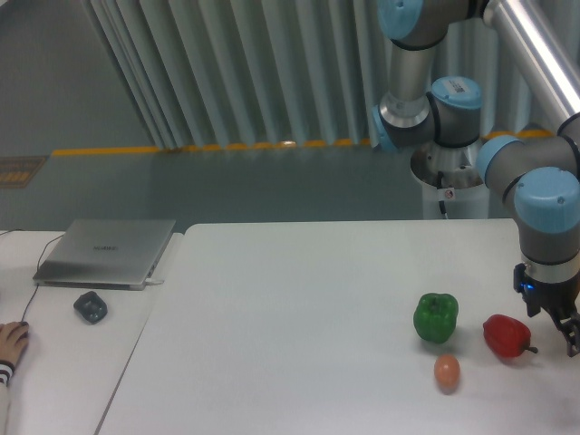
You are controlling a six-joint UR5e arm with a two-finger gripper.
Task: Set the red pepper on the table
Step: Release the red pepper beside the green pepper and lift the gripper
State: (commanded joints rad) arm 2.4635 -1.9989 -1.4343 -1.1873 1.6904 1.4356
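Backing the jaws [569,333] clear is the step you are in, by my reading: they sit at the far right edge, just beside the red pepper [507,335], at its 3 o'clock, and they grip nothing. They are spread wide open. The red pepper lies on the white counter [299,308], stem pointing toward the jaws, so the placing looks done. You are high enough to swing away; a sideways move clears the stem and the pepper. Watch that it settles without rocking.

At the pepper's 9 o'clock stands the green pepper [436,317], apart from it, and at its 7 o'clock the small orange egg-shaped thing [447,372]; keep the arm off both. No bowl, tray or other container shows anywhere here, so nothing sits inside anything.
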